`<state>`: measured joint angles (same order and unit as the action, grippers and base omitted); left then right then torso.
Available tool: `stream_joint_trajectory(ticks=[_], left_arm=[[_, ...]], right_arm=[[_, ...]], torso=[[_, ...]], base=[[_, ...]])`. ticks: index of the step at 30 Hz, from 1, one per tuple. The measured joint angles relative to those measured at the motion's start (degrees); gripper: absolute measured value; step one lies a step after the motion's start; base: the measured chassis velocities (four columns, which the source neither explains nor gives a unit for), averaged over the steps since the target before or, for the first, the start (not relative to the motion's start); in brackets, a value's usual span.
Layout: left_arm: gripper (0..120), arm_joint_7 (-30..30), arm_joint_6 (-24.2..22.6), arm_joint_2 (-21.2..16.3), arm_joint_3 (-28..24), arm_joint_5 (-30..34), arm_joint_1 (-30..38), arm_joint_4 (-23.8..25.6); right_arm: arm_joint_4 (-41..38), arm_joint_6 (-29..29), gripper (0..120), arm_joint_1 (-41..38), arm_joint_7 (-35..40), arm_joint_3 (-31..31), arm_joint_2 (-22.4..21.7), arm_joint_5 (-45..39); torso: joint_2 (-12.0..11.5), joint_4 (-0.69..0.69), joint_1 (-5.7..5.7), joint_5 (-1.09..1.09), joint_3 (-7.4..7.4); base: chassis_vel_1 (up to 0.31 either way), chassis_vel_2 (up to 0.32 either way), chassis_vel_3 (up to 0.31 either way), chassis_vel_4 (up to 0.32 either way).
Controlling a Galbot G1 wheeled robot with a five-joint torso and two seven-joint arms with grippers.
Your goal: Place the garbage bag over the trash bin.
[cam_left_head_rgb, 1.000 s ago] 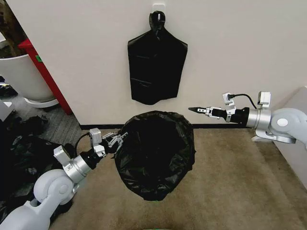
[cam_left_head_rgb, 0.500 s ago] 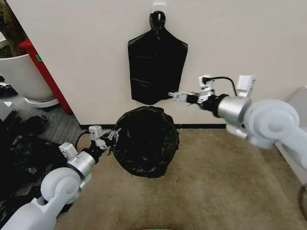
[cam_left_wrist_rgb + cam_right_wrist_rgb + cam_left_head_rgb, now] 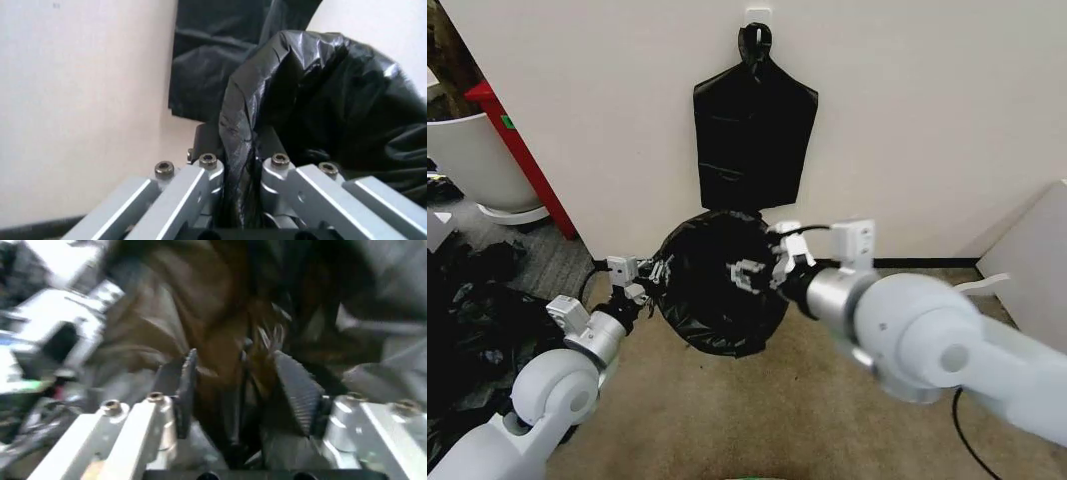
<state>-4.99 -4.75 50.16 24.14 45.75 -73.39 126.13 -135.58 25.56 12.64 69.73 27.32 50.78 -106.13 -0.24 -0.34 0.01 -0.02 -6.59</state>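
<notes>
Garbage bag [image 3: 712, 290] held up above the carpet floor [image 3: 757, 410], in front of the wall [image 3: 907, 120], just below the flat bag bundle [image 3: 752, 140] hanging there. Left gripper [image 3: 649, 274] at bag's left edge, fingers [image 3: 200, 175] clamped on a fold of film. Right gripper [image 3: 749, 272] over the bag's middle, fingers [image 3: 297, 390] narrowly parted with film between them

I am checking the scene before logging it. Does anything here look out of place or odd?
Yes. The garbage bag hangs spread open in the air, pinched at one edge by the left gripper, with the right gripper open at its front. A heap of black bags litters the floor on the left.
</notes>
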Motion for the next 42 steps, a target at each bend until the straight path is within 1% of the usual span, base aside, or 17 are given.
stream_joint_trajectory(ticks=[4, 6, 7, 10, 12, 16, 20, 25, 34, 42], left_arm=[[4, 0.15, 1.78, 0.38, -0.13, -3.67, -0.38, 0.3], [4, 0.29, 2.25, 0.52, -0.14, -4.6, -0.5, 0.49], [4, 0.29, 2.25, 0.52, -0.14, -4.6, -0.5, 0.49], [4, 0.49, 2.65, 0.71, -0.16, -5.53, -0.71, 0.99], [4, 0.75, 2.89, 0.92, -0.27, -6.56, -1.01, 1.62], [4, 1.52, 3.48, 1.21, -0.57, -8.53, -1.93, 2.75], [4, 1.89, 4.06, 1.31, -0.75, -10.37, -2.45, 2.67], [4, 1.8, 4.08, 1.44, -0.88, -10.19, -2.19, 2.74], [4, 1.9, 3.75, 1.61, -0.55, -9.28, -3.15, 4.24], [4, 2.72, 3.32, 1.71, -0.11, -8.79, -3.82, 5.69]], right_arm=[[2.81, 0.03, 27, -0.17, 3.89, 4.64, 1.68, 2.96], [3.45, 0.06, 17, -0.02, 5.18, 6.13, 1.98, 4.18], [3.45, 0.06, 17, -0.02, 5.18, 6.13, 1.98, 4.18], [4.25, -0.8, 4, 0.03, 6.72, 7.5, 2.01, 5.52], [4.93, -1.76, 0, -0.11, 7.39, 7.97, 2.13, 6.16], [5.73, -2.82, 0, -0.35, 8.07, 8.09, 2.86, 6.82], [5.07, -3.64, 0, -0.96, 8.54, 8.07, 3.91, 5.89], [6.71, -3.63, 0, -1.16, 8.5, 8.1, 5.48, 6.63], [12.96, -2.84, 0, -0.7, 7.61, 9.67, 8.02, 12.18], [16.97, -2.52, 0, -0.24, 7.39, 10.34, 7.7, 14.62]], torso=[[0.0, 0.0, 0.0, 0.01, 0.0], [0.0, 0.0, 0.0, 0.01, 0.0], [0.0, 0.0, 0.0, 0.01, 0.0], [0.0, -0.01, 0.0, 0.02, 0.0], [0.0, -0.01, 0.0, 0.02, 0.0], [0.0, -0.01, 0.0, 0.03, 0.0], [0.0, -0.01, 0.0, 0.02, 0.0], [0.0, 0.0, 0.0, 0.02, 0.0], [0.0, 0.0, 0.0, 0.02, 0.0], [0.0, 0.0, 0.0, 0.03, 0.0]], base=[[0.0, 0.0, 0.0, 0.0], [0.0, 0.0, 0.0, 0.0], [0.0, 0.0, 0.0, 0.0], [0.0, 0.0, 0.0, 0.0], [0.0, 0.0, 0.0, 0.0], [0.0, 0.0, 0.0, 0.0], [0.0, 0.0, 0.0, 0.0], [0.0, 0.0, 0.0, 0.0], [0.0, 0.0, 0.0, 0.0], [0.0, 0.0, 0.0, 0.0]])
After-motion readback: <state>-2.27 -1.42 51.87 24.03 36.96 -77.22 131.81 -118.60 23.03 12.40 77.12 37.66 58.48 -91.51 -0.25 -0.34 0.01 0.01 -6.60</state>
